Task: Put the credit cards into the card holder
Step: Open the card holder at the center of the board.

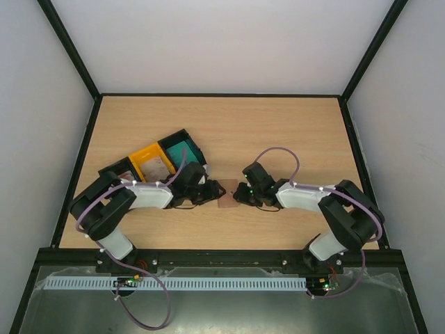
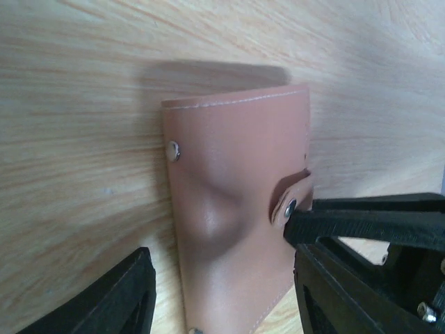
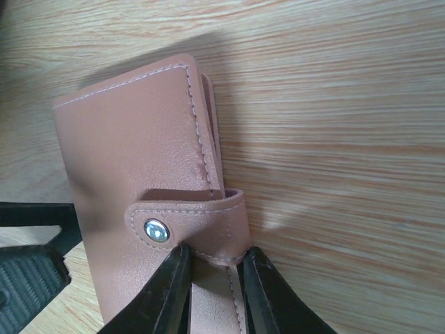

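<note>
The holder (image 3: pixel 139 160) lies flat on the table (image 1: pixel 229 125), about midway between its left and right edges and nearer its near edge than its far one. It is closed, with the strap (image 3: pixel 188 223) fastened over the snap (image 3: pixel 156 230).

The right gripper (image 3: pixel 215 261) is narrowed onto the strap's bend at the holder's edge, one finger on each side and both touching it. This grip suits peeling the strap off the snap, which has to happen before any card can enter.

The left gripper (image 2: pixel 221 278) stands partly open around the holder's body from the opposite side. One finger is just beside the holder's edge and the other is apart from it, so nothing is clamped. This position appears meant to brace the holder against the pull.

The cards (image 1: pixel 161 165) lie in the trays (image 1: pixel 141 156), which stand in the table's left half, their right end close to the holder. No card is in hand.

The table is pale wood with a lengthwise grain. A black frame (image 1: pixel 69 47) and plain white walls (image 1: pixel 229 42) enclose it.
</note>
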You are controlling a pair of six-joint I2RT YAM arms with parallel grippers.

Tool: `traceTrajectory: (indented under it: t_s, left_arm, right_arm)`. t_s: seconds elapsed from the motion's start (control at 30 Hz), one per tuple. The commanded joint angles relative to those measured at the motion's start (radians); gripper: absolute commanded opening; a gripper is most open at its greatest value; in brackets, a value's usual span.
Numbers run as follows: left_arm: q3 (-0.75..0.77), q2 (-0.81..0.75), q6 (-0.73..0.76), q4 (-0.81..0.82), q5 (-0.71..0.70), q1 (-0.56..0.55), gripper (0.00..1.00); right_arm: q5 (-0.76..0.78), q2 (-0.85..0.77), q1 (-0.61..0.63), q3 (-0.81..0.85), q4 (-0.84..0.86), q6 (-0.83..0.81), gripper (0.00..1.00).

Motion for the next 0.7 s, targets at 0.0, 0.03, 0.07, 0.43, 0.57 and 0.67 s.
traceTrajectory:
  t_s: [0.0,0.03,0.07,0.43,0.57,0.67]
  left_arm:
    - [-0.014,0.048,-0.045,0.035,0.010,-0.003,0.56]
    - [-0.013,0.058,-0.046,0.042,0.015,-0.003,0.55]
    - [-0.012,0.065,-0.048,0.058,0.022,-0.003,0.54]
    - [-0.036,0.056,-0.038,0.170,0.067,0.001,0.38]
    - [-0.038,0.043,-0.019,0.166,0.071,0.000,0.25]
    - [-0.035,0.039,-0.007,0.156,0.072,0.000,0.14]
  right_arm:
    - [-0.016,0.044,0.008,-0.027,0.013,0.016,0.19]
    - [-0.021,0.047,0.009,-0.030,0.020,0.016,0.18]
    - [-0.029,0.052,0.008,-0.032,0.028,0.015,0.18]
    - [-0.077,0.085,0.008,-0.043,0.082,0.005,0.17]
    - [-0.041,0.076,0.008,-0.033,0.058,-0.004,0.18]
    - [0.008,0.058,0.011,-0.014,0.012,-0.022,0.21]
